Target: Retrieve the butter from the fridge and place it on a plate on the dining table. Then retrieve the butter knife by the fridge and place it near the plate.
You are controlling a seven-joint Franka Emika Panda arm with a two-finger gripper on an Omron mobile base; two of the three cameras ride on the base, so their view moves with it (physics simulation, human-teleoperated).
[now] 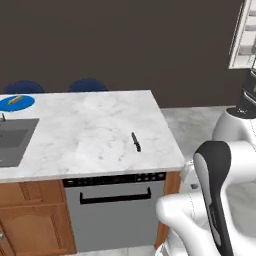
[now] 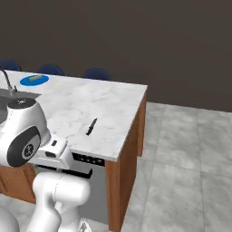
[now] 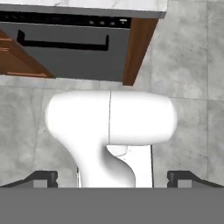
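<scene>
On the dining table [image 1: 95, 130] the butter [image 1: 15, 99], a small tan stick, lies on the blue plate [image 1: 19, 103] at the far left corner. From the right base view the plate [image 2: 34, 80] and butter [image 2: 33, 78] sit past the sink. The slim black butter knife [image 1: 135, 141] lies flat on the marble near the right front edge, also visible from the right base [image 2: 92, 126]. My gripper [image 3: 112, 179] stands open and empty, its fingertips [image 3: 43, 178] wide apart, looking down at the floor well short of the table. An edge of the fridge's white open door [image 1: 243, 40] shows at the upper right.
An inset grey sink [image 1: 12, 140] with a faucet [image 2: 7, 79] lies left of the knife. A dishwasher [image 1: 115, 210] with a black handle fills the island's front. Blue chairs [image 1: 87, 85] stand behind the island. Grey tiled floor [image 2: 190, 154] opens to the right.
</scene>
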